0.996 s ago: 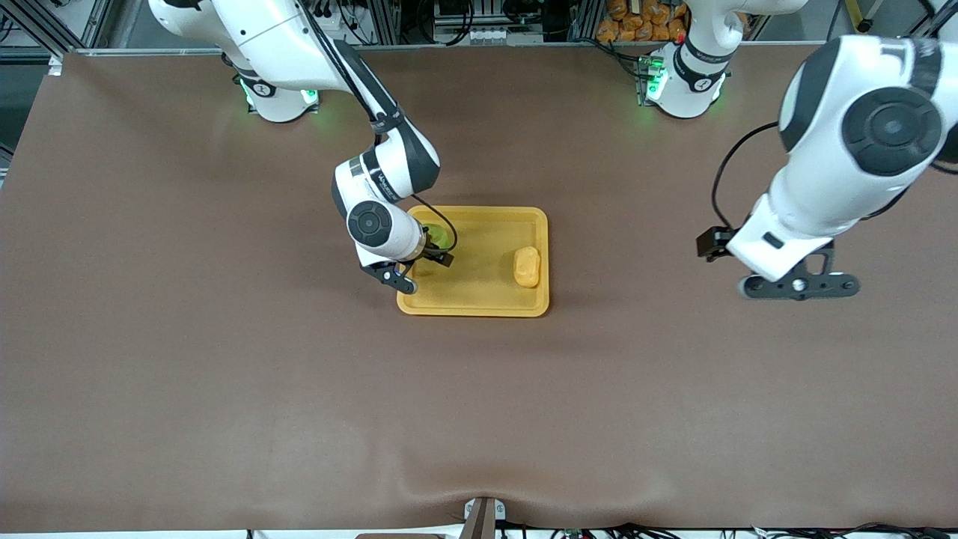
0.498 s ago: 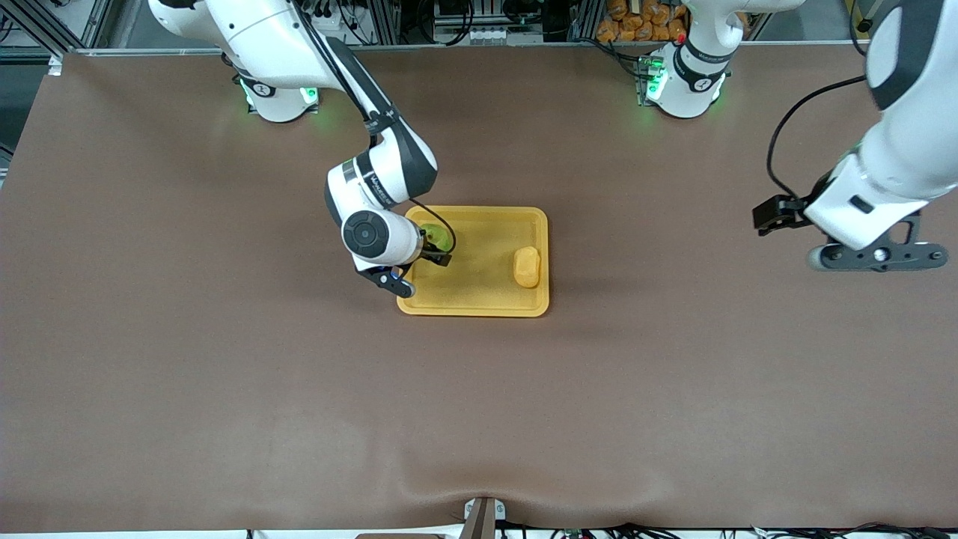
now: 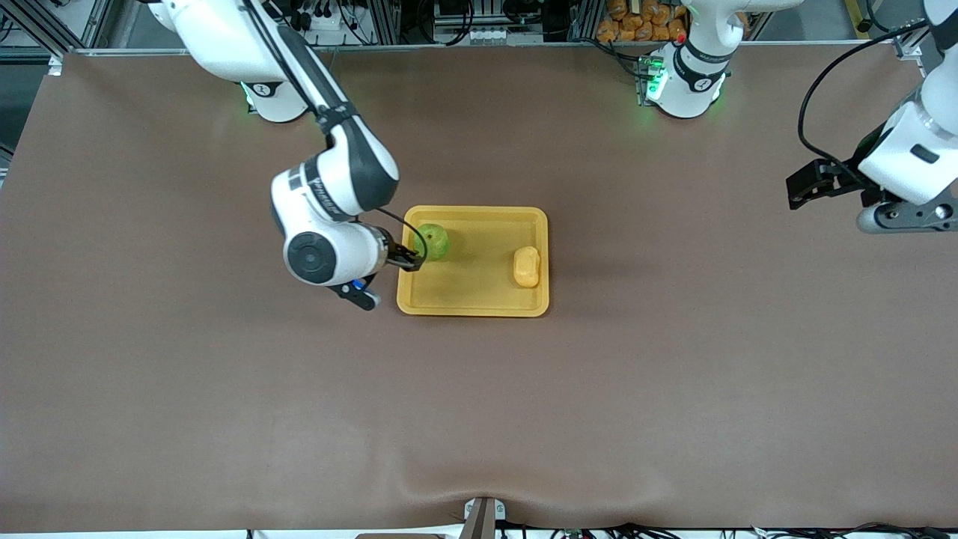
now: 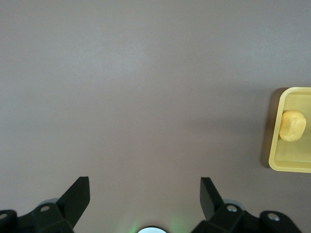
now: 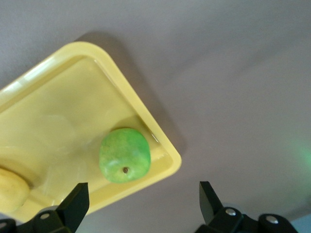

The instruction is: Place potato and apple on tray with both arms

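Note:
The yellow-orange tray (image 3: 479, 288) lies mid-table. The green apple (image 3: 432, 242) sits in it at the end toward the right arm, and the potato (image 3: 527, 266) sits at the end toward the left arm. My right gripper (image 3: 385, 275) is open and empty, just outside the tray's rim beside the apple. In the right wrist view, the apple (image 5: 124, 155) rests in a corner of the tray (image 5: 58, 111), apart from my gripper (image 5: 143, 201). My left gripper (image 3: 909, 218) is open and empty over bare table at the left arm's end. The left wrist view shows the gripper (image 4: 144, 199), the potato (image 4: 292, 125) and the tray's rim (image 4: 286, 167).
The brown table mat (image 3: 479, 419) spreads wide around the tray. The arm bases (image 3: 685, 82) glow green along the table's edge by the robots. A small bracket (image 3: 483, 516) sits at the table's edge nearest the front camera.
My right gripper has drawn back off the apple and out over the tray's rim, leaving the apple in the tray. My left arm has swung away toward its own end of the table.

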Robot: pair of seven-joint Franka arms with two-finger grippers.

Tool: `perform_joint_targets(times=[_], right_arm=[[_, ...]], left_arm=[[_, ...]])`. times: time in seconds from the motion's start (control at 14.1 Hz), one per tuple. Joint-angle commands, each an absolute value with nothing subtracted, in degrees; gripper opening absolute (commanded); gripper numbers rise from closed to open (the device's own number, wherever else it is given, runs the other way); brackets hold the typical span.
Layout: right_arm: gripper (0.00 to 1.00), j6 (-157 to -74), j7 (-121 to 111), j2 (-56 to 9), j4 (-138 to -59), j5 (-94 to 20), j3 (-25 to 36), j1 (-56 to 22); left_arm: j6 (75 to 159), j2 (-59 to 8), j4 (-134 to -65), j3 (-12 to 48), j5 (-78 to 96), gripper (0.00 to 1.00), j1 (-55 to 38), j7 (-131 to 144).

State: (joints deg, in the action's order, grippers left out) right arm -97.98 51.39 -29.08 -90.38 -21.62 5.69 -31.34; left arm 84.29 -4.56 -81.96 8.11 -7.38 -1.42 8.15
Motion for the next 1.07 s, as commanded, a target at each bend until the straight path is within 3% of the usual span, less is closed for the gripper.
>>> perform_joint_targets(times=[0.0, 0.14, 0.36, 0.57, 1.0], right_arm=[[1.00, -92.66, 51.95, -25.76, -89.48, -21.71, 4.92, -27.52], [1.00, -90.01, 51.86, -23.92, -88.77, -21.80, 4.83, -24.80], [1.00, -85.88, 51.68, -22.59, -86.93, -22.06, 4.83, -20.40], [1.00, -85.08, 52.38, -21.71, -86.66, -21.88, 4.83, -19.16], [1.00, -79.37, 53.35, -19.69, -82.72, -19.88, 5.10, -16.53]], left_arm=[[84.29, -2.99, -83.50, 8.87, -6.59, 1.00, 0.43, 7.12], [84.20, -2.64, -83.93, 8.35, -6.42, 1.00, -0.08, 5.03], [85.69, 2.62, -90.34, 7.74, -5.01, 1.00, -1.92, 5.45], [85.69, 5.70, -93.59, 4.31, -4.75, 1.00, -3.08, 4.48], [85.34, 10.02, -97.03, 3.87, -1.94, 1.00, -2.55, 4.48]])
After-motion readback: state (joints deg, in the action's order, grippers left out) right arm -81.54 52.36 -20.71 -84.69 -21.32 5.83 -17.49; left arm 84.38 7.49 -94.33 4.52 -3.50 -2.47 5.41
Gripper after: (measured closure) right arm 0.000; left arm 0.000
